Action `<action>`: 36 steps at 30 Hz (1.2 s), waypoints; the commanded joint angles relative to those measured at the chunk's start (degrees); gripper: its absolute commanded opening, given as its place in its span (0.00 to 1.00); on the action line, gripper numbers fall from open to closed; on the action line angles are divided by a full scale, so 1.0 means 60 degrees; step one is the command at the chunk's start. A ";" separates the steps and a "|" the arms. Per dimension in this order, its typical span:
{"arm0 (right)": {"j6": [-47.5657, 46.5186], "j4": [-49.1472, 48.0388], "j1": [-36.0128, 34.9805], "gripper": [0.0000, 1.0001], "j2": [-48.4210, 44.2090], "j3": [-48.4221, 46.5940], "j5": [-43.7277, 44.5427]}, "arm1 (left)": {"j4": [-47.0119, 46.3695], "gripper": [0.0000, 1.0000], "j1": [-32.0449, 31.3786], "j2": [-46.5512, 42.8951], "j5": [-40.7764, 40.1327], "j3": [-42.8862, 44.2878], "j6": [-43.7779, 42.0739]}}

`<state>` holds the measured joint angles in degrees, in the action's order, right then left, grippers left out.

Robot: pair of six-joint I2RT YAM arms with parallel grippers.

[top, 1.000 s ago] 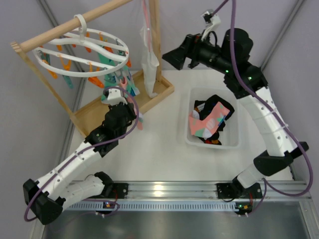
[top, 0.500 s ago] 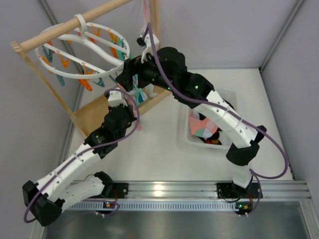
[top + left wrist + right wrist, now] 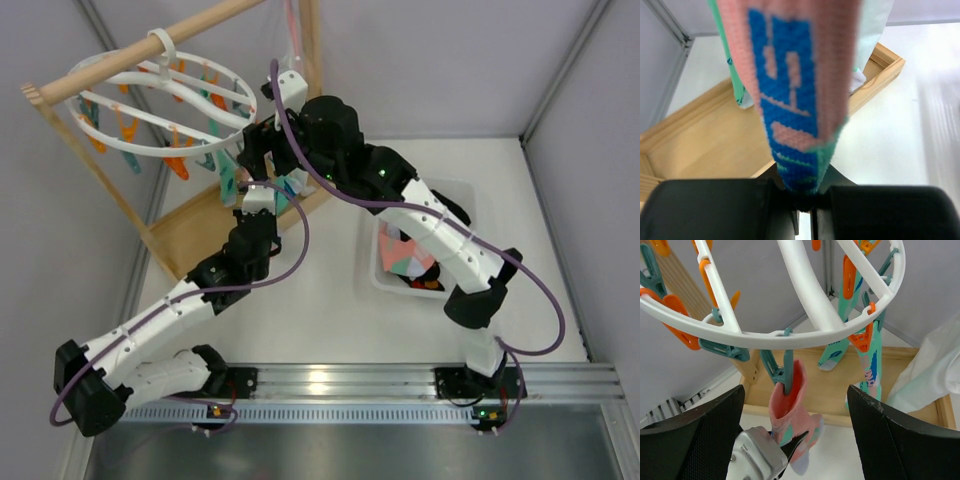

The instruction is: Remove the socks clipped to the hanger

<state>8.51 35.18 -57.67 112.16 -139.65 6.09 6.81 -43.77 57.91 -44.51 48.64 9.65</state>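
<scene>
The white ring hanger point(image 3: 150, 150) hangs from the wooden rail and fills the top of the right wrist view point(image 3: 765, 337). A teal clip point(image 3: 785, 367) holds a pink sock point(image 3: 790, 405) with blue and mint patches. My left gripper point(image 3: 807, 202) is shut on this sock's point(image 3: 790, 75) lower end, and it shows from above point(image 3: 258, 190) under the ring's right side. My right gripper point(image 3: 797, 440) is wide open just below the ring, facing that clip, and touches nothing point(image 3: 250, 148). Two teal patterned socks point(image 3: 867, 365) hang from orange clips behind.
The wooden rail point(image 3: 130, 55) and its tray base point(image 3: 700, 145) stand at the back left. A white cloth point(image 3: 935, 375) hangs at the frame's right post. A white bin point(image 3: 465, 285) with several socks sits right of centre. Grey walls enclose the table.
My right arm has swung from the back right, over the bin, to the hanger's right side. My left gripper has turned almost in place. The ring has turned and tilted.
</scene>
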 commanded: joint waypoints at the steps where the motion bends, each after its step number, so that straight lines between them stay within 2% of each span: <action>1: -0.0481 0.0172 0.0148 0.79 0.0013 -0.0543 -0.0544 | -0.1032 0.00 -0.0161 0.0148 -0.0593 -0.0036 -0.1400; 10: -0.1110 -0.0164 0.0207 0.79 0.0496 -0.0762 -0.0971 | -0.1647 0.00 -0.0278 0.0690 -0.0682 0.0111 -0.2619; 20: -0.0760 -0.1337 0.0281 0.75 0.0847 -0.0806 -0.1586 | -0.1691 0.00 -0.0278 0.1188 -0.0712 0.0198 -0.3249; 22: -0.0949 -0.1293 0.0208 0.75 0.0964 -0.0806 -0.1411 | -0.1692 0.00 -0.0278 0.1276 -0.0682 0.0300 -0.3366; 26: -0.1739 -0.1293 -0.0071 0.75 0.1155 -0.0718 0.0006 | -0.1706 0.00 -0.0278 0.1496 -0.0653 0.0476 -0.3527; 30: -0.2180 -0.1570 -0.0261 0.74 0.1185 -0.0471 0.0830 | -0.1677 0.00 -0.0278 0.1569 -0.0594 0.0638 -0.3542; 36: -0.2342 -0.2435 -0.0378 0.64 0.1184 -0.0235 0.1227 | -0.1691 0.00 -0.0278 0.1482 -0.0506 0.0726 -0.3440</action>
<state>-3.90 26.87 -59.07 119.11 -141.03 10.39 -0.89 -45.12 67.13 -48.51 50.72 -10.68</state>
